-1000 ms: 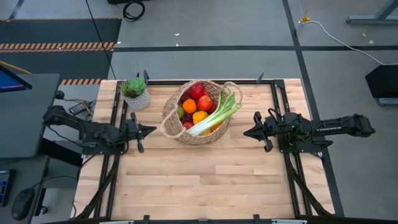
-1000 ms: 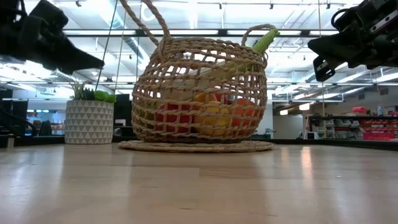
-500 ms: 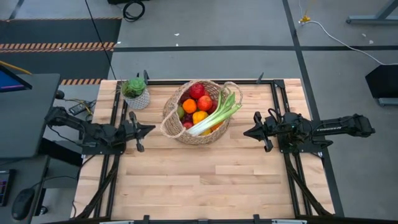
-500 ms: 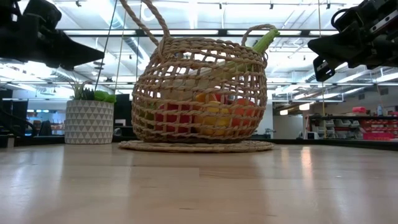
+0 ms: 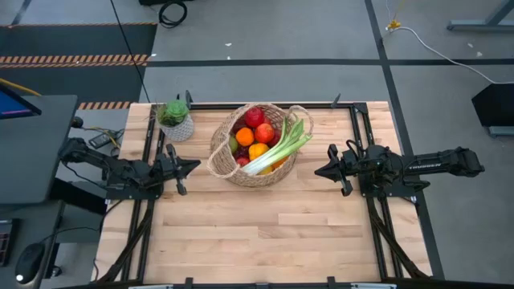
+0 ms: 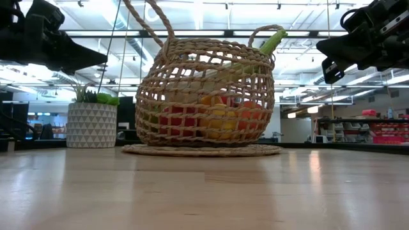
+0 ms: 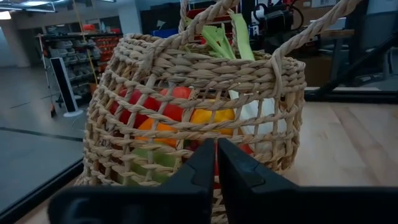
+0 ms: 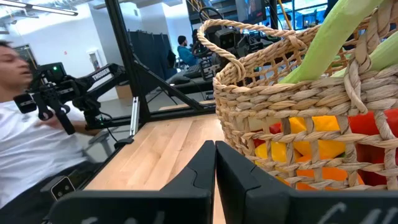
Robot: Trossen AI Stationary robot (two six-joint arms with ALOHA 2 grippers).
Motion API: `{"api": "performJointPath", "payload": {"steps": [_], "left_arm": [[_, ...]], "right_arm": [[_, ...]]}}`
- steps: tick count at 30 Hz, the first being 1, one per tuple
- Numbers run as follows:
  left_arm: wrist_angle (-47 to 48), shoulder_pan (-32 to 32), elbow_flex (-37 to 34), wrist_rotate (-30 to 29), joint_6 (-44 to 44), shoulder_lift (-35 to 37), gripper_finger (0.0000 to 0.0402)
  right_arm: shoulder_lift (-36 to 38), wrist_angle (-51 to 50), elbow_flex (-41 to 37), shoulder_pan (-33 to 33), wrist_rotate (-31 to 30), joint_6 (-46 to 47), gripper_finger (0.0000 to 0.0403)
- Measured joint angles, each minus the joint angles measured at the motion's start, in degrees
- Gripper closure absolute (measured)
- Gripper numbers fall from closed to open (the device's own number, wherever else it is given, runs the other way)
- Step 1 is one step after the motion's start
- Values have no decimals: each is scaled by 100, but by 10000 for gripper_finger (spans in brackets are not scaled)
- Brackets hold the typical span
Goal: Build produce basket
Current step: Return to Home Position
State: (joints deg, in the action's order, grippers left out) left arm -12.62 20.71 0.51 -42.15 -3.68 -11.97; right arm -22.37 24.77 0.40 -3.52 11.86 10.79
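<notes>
Left gripper (image 5: pixel 193 167) is staying put, right gripper (image 5: pixel 320 171) is staying put too; both sets of fingers closed, empty. One basket (image 5: pixel 217 158), one leek (image 5: pixel 275 152).

We see right gripper (image 8: pixel 215 148), fingers pressed together, near basket (image 8: pixel 280 99); leek (image 8: pixel 323 43) sticking above basket rim; yellow, orange produce (image 8: pixel 297 149) inside basket; person (image 8: pixel 28 149) in white well apart from basket.

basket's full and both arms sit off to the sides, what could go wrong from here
1. The long green-white leek pokes over the rim of the tan woven wicker basket toward the right gripper, jaws shut; a swing there could lever it out.
2. The left gripper, jaws shut, hangs near the basket wall and the small white pot with a green plant; a wide move might nudge either.
</notes>
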Motion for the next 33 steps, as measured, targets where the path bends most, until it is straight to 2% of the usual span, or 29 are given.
{"api": "performJointPath", "payload": {"steps": [33], "left_arm": [[0, -2, -4, -2, 0, 0, 370]], "right_arm": [[-2, 0, 0, -1, 0, 0, 385]]}}
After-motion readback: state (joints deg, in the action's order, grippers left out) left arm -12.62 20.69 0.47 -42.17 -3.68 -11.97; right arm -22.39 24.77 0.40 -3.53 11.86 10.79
